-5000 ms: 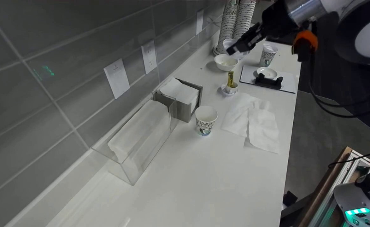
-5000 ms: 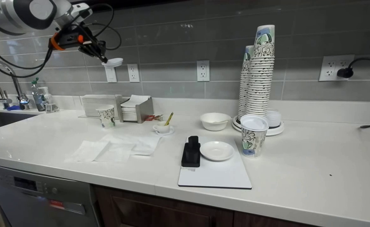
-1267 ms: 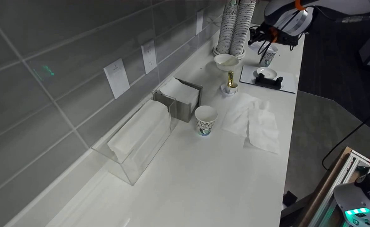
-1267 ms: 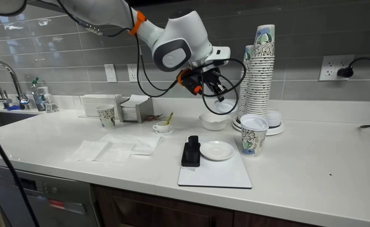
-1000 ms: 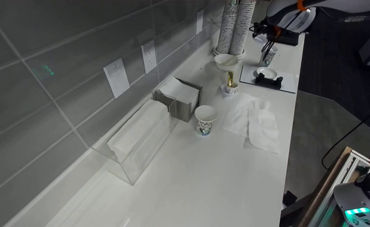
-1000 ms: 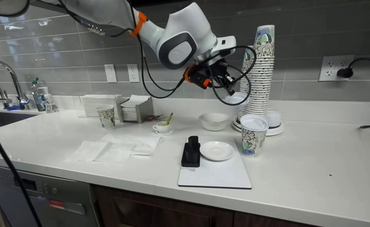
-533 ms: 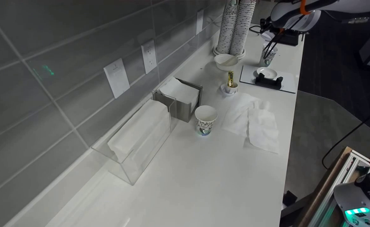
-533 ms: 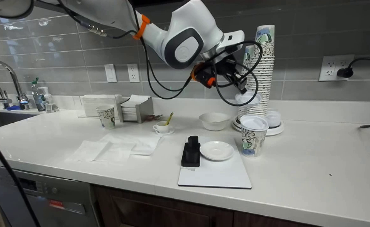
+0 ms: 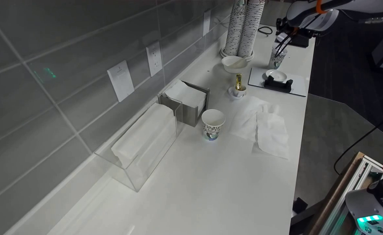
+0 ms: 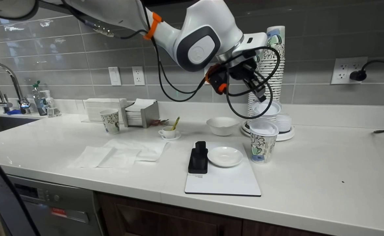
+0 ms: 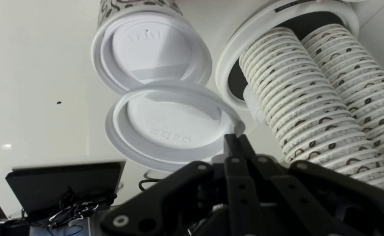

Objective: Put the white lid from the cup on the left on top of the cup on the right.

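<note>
My gripper [image 11: 237, 137] is shut on the rim of a white lid [image 11: 172, 121], seen in the wrist view. The held lid is tilted, and its edge overlaps the right cup's top in that view. In an exterior view the gripper [image 10: 261, 97] and the held lid [image 10: 272, 108] are just above the right cup [image 10: 260, 149]. This patterned paper cup stands upright and has a white lid [image 11: 151, 49] on it. The left cup [image 10: 110, 121] stands upright near the napkins, and its open top shows in an exterior view [image 9: 213, 118]. Cables partly hide the gripper in both exterior views.
Tall cup stacks [image 11: 309, 98] stand on a round white tray [image 11: 226, 78] close beside the gripper. A white bowl [image 10: 223, 127], a board [image 10: 223, 185] with a saucer [image 10: 225, 156] and black holder [image 10: 198, 160], a small cup [image 10: 168, 132] and napkin holders [image 9: 191, 111] are on the counter.
Over five seconds my gripper has carried the white lid along the counter from near the left cup to above the right cup. In the last second it moved further right and slightly lower.
</note>
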`<move>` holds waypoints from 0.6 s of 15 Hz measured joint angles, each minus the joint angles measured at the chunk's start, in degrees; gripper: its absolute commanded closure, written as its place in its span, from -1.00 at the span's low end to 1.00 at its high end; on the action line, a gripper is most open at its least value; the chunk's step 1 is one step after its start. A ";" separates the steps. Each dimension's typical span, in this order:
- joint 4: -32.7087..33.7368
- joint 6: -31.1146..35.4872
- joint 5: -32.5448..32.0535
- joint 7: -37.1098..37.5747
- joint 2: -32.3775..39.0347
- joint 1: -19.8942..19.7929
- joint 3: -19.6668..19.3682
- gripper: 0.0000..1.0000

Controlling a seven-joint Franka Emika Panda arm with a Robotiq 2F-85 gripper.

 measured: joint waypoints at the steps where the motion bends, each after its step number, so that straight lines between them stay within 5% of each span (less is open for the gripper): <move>1: 0.00 -0.66 0.00 0.55 0.04 0.00 0.05 1.00; 9: 1.23 -1.49 0.00 2.65 2.33 -0.50 -0.01 1.00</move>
